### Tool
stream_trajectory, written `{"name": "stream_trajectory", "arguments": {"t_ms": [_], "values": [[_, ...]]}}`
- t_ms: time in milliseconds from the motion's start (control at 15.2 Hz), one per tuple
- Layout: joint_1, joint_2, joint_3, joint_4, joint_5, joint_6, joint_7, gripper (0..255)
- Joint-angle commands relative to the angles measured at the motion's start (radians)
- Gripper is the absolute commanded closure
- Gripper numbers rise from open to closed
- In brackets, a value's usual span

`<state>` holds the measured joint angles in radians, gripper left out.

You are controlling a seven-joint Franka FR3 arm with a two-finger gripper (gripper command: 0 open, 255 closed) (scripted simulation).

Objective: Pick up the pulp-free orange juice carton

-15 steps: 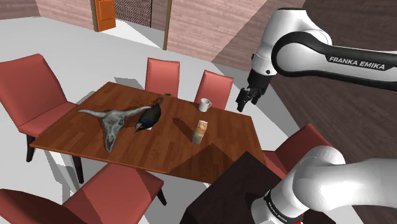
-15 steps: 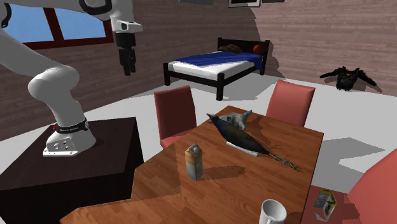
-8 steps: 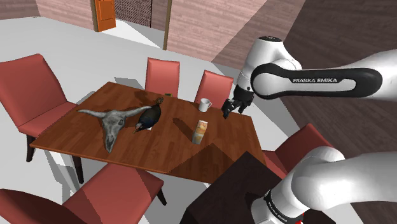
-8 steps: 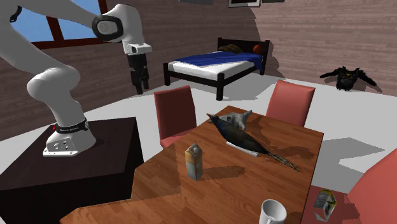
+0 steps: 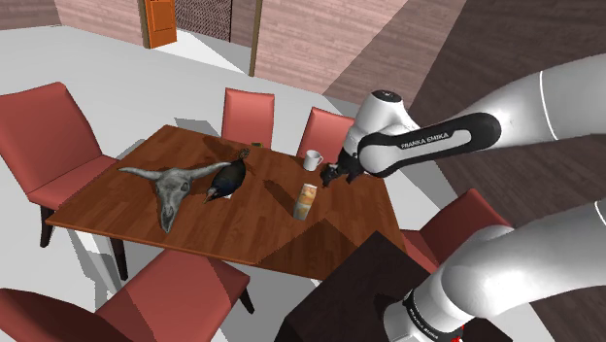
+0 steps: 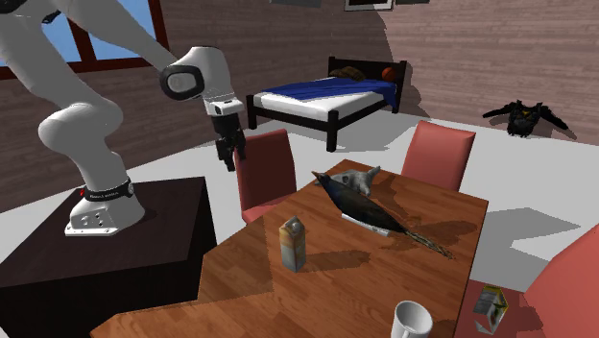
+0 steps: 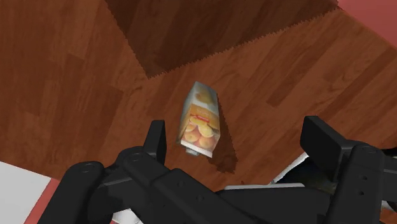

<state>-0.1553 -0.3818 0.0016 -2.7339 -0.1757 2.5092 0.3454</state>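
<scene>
The orange juice carton point(image 5: 306, 201) stands upright on the wooden table point(image 5: 126, 209), near the edge closest to the stand. It is pale, with oranges printed on its side point(image 7: 201, 121). My black gripper point(image 5: 335, 176) hangs in the air above the table, up and to the right of the carton in the shoulder view. Its fingers point(image 7: 154, 140) stand wide apart and hold nothing. In the second exterior view the gripper point(image 6: 228, 156) is high and left of the carton point(image 6: 294, 243), over the table's edge.
A white mug point(image 5: 312, 160) stands behind the carton, close to the gripper. A dark bird point(image 5: 226, 180) and a horned skull point(image 5: 175, 185) lie mid-table. Red chairs point(image 5: 327, 134) ring the table. A second carton point(image 6: 491, 309) is on the seat of a red chair.
The arm has swung down and to the shoulder view's left, bringing the gripper from high above the stand side to just over the table near the carton. The carton has not moved.
</scene>
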Motion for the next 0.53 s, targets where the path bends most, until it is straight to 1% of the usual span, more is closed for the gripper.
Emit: {"name": "stream_trajectory", "arguments": {"t_ms": [0,132,264,462], "values": [[-0.024,0.093,0.003,0.007,-0.021,0.112,0.043,0],[-0.05,0.186,0.009,0.024,-0.052,0.209,0.095,0],[-0.079,0.28,0.017,0.05,-0.098,0.299,0.159,0],[-0.115,0.424,0.013,0.107,-0.214,0.415,0.293,0]]}}
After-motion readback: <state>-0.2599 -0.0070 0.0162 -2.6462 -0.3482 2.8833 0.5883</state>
